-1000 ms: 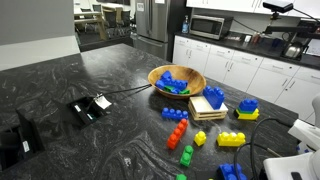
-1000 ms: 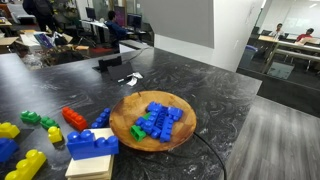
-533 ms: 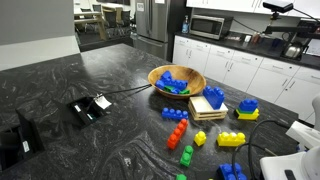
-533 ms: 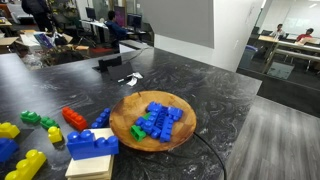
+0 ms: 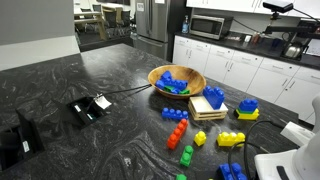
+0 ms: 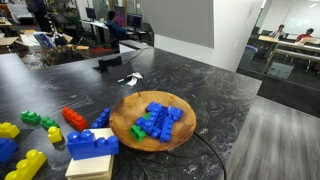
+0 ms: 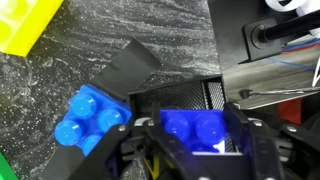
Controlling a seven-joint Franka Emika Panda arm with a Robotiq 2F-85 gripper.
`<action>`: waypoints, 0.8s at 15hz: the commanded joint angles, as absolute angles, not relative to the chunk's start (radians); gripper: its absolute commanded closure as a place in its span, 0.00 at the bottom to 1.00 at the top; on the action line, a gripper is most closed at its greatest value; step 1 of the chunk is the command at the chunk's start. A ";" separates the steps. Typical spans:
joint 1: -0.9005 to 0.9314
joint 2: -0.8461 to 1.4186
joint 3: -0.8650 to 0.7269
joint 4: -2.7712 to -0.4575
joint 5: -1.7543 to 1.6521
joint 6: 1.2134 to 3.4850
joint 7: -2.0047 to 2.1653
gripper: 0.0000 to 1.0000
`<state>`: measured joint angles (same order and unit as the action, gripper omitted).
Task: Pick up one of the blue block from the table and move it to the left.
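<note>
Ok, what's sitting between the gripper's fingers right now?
In the wrist view, a blue block sits between the fingers of the gripper; whether they touch it is unclear. A second blue block lies just outside them.

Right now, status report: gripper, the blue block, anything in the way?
Gripper straddling one blue block, grip not confirmed. Second blue block close beside it on the table. Yellow block farther off.

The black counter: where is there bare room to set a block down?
Bare stone spreads behind the black device and the wooden bowl, to the table's far edge; a thin cable runs between them. It is crowded beside the bowl, around the red block, wooden stack and yellow block.
</note>
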<state>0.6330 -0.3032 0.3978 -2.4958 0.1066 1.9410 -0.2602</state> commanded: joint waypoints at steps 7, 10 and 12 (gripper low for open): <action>0.628 -0.310 0.391 -2.525 0.131 2.005 -0.271 0.00; 0.628 -0.312 0.389 -2.529 0.133 2.014 -0.270 0.00; 0.628 -0.316 0.389 -2.533 0.133 2.022 -0.267 0.00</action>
<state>0.6329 -0.3032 0.3924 -2.5176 0.1080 1.9944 -0.2602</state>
